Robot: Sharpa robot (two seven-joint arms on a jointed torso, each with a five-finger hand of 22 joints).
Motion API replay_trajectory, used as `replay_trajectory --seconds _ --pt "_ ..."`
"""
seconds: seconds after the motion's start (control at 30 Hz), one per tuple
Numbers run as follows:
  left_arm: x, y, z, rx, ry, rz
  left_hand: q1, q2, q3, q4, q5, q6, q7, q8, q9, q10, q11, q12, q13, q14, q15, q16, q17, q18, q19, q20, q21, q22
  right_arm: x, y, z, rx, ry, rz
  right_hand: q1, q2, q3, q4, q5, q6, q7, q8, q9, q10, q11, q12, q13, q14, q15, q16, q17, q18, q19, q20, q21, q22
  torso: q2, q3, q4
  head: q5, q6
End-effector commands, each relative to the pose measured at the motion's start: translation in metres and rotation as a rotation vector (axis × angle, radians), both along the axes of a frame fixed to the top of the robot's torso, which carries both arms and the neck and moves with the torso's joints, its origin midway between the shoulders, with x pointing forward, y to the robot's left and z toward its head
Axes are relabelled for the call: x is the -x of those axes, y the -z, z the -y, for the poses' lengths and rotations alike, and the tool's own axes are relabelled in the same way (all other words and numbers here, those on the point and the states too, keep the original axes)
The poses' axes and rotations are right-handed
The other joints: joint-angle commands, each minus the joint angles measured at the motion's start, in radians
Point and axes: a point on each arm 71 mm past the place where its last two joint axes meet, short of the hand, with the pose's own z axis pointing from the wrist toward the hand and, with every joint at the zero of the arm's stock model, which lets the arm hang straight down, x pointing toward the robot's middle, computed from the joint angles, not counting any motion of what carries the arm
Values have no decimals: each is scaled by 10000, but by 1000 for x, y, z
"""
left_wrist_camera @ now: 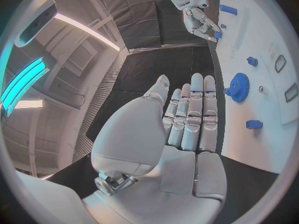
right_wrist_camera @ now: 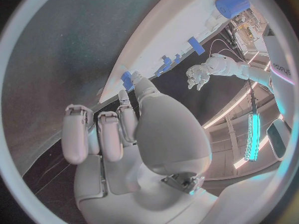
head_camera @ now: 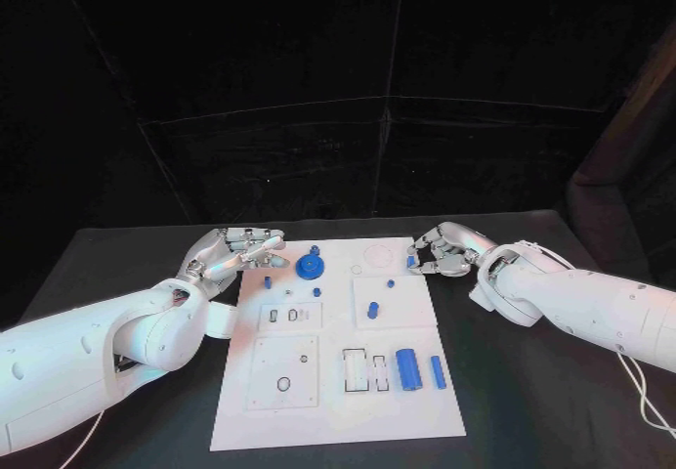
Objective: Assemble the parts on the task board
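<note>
Nearest, toward 6 o'clock on the white board [head_camera: 338, 420]: a thick blue cylinder [head_camera: 408, 369] lying flat, with a slimmer blue bar [head_camera: 439, 371] just beside it at 3 o'clock. Apart from both, toward 9 o'clock, a black-framed slot with 2 white strips [head_camera: 363, 371], then a white plate with an oval hole [head_camera: 284, 383].

Around the board's middle: a short blue peg [head_camera: 373, 310] standing on a raised white square. At its 9 o'clock, a small plate with 2 slots [head_camera: 292, 315].

Farther, toward 12 o'clock: 2 small blue studs [head_camera: 318, 291] and [head_camera: 268, 281], well apart from each other. Beyond them, a blue gear [head_camera: 310, 266] flat on the board.

At 11 o'clock, over the board's far left corner: left hand [head_camera: 239, 252], near the gear but not touching it. Fingers [left_wrist_camera: 194, 114] straight and side by side, thumb held off to one side, nothing in the grasp.

At 1 o'clock, over the board's far right edge: right hand [head_camera: 441, 256], fingers curled in, thumb and a fingertip pinched on a small blue piece [head_camera: 411, 261].

All of it on a black table [head_camera: 535, 410].
</note>
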Motion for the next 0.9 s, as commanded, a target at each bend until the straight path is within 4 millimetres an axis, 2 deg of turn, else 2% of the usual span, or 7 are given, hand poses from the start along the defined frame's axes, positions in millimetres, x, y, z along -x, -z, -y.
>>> replay_trajectory --seconds 0.03,0.27,0.6,0.9 --pt "0 -1 1 53 136 56 11 121 12 -56 19 81 -10 -58 -1 61 12 -57 -6 20 -10 -64 8 133 54 25 -42 -13 0 0 -2 16 -111 -81 -26 124 18 -74 -57 149 -5 80 15 97 -40 61 795 837 -50 41 1583 -162 -42 -58 -13 45 -1 1 2 12 -8" --pt "1 -1 1 39 110 48 11 121 12 -60 19 81 -8 -61 -1 62 13 -63 -7 20 -11 -68 11 133 55 24 -43 -14 0 1 -4 53 -142 -167 2 329 264 -189 -395 629 -148 221 30 212 -163 212 929 849 -153 57 1634 -172 -10 -146 10 102 -3 4 5 -5 -25" --pt "1 -1 0 29 102 36 11 119 12 -64 19 79 -5 -66 -3 61 14 -70 -9 21 -11 -71 14 133 55 24 -44 -15 -1 2 -8 192 -71 -258 -13 448 469 -266 -421 921 -247 286 26 247 -249 245 965 855 -224 64 1658 -176 2 -212 18 121 -2 16 1 -23 -28" --pt "1 -1 -1 8 57 28 11 119 12 -64 19 79 -5 -66 -3 61 14 -70 -9 21 -11 -71 14 133 55 24 -44 -15 3 -6 -7 60 356 571 49 620 902 -438 -421 1222 -369 375 15 229 -364 211 955 865 -331 76 1703 -206 83 -318 78 269 -21 -4 4 55 -71"
